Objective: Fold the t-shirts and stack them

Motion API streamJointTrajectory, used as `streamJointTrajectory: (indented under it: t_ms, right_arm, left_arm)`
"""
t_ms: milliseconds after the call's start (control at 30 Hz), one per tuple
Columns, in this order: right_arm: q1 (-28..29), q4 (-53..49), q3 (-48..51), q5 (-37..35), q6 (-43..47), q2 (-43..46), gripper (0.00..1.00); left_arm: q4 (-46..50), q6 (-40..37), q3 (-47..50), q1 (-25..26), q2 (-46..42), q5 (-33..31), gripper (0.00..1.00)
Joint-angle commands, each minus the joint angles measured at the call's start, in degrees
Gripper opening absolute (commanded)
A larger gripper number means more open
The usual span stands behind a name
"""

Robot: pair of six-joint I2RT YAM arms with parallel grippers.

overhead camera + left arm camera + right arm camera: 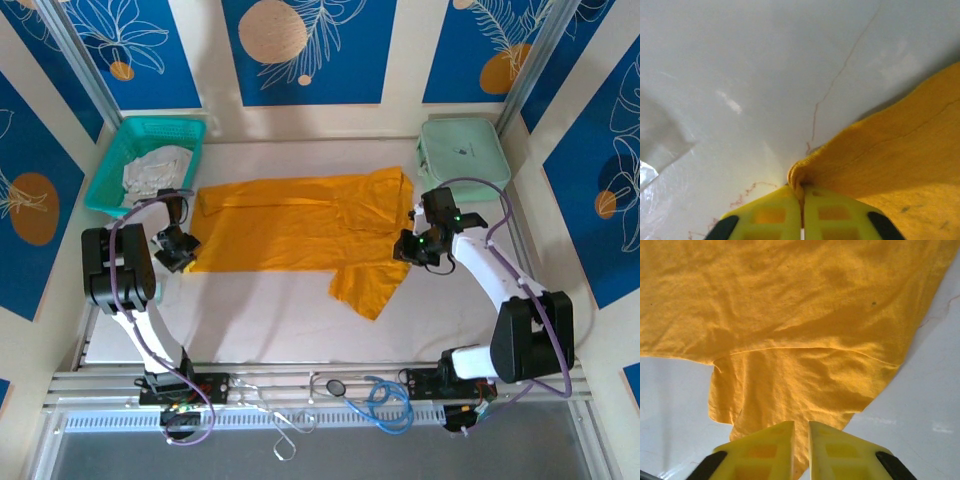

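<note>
T-shirts, two: one mustard-orange t-shirt (pixel 290 225) spread flat across the far half of the table (pixel 270 320); one pale whitish-grey garment (pixel 158 170), crumpled.

Arms, two, both bent low. Left gripper (pixel 801 192) sits at the shirt's left edge, fingers pressed together, pinching its hem. Right gripper (pixel 801 427) sits at the shirt's right side over a sleeve, a slim gap between its fingers; it holds no cloth.

Containers, two: teal basket (pixel 110 165) at the far-left corner, holding the pale garment; mint-green case (pixel 462 155) at the far-right corner, closed.

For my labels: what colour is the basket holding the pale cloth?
Teal basket, best in the top external view.
</note>
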State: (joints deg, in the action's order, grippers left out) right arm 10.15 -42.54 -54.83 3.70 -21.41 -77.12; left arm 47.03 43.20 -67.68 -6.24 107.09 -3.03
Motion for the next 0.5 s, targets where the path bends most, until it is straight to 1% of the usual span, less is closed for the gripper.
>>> streamJointTrajectory:
  t_ms: [0,33,100,267,300,400,433,467]
  right_arm:
    - [2.4,0.7,0.8,1.1,0.9,5.0,0.26]
    - [3.2,1.2,0.6,1.2,1.3,6.7,0.29]
    - [4.6,2.0,-0.2,1.8,2.0,10.1,0.31]
    - [8.0,3.6,-4.4,1.6,5.5,19.9,0.31]
    - [8.5,4.5,-5.0,1.7,6.5,22.2,0.34]
    - [8.7,6.4,-6.1,6.4,12.0,27.4,0.56]
    - [8.8,5.9,-6.7,8.7,15.3,28.1,0.57]
    - [9.3,4.4,-7.4,12.4,20.2,28.7,0.61]
  left_arm:
    - [-21.8,-1.1,1.8,2.2,4.5,3.0,0.0]
    - [-22.1,-1.3,2.3,2.5,3.7,3.3,0.0]
    - [-22.7,-1.5,3.5,3.1,1.7,3.8,0.0]
    - [-22.4,-3.2,5.6,4.1,-3.6,4.1,0.0]
    - [-22.1,-3.7,5.8,4.2,-4.5,4.3,0.0]
    - [-21.6,-5.1,6.1,4.2,-6.5,4.8,0.0]
    - [-21.6,-5.4,6.2,4.2,-7.0,4.9,0.0]
    - [-21.5,-5.9,6.2,4.2,-7.4,4.9,0.0]
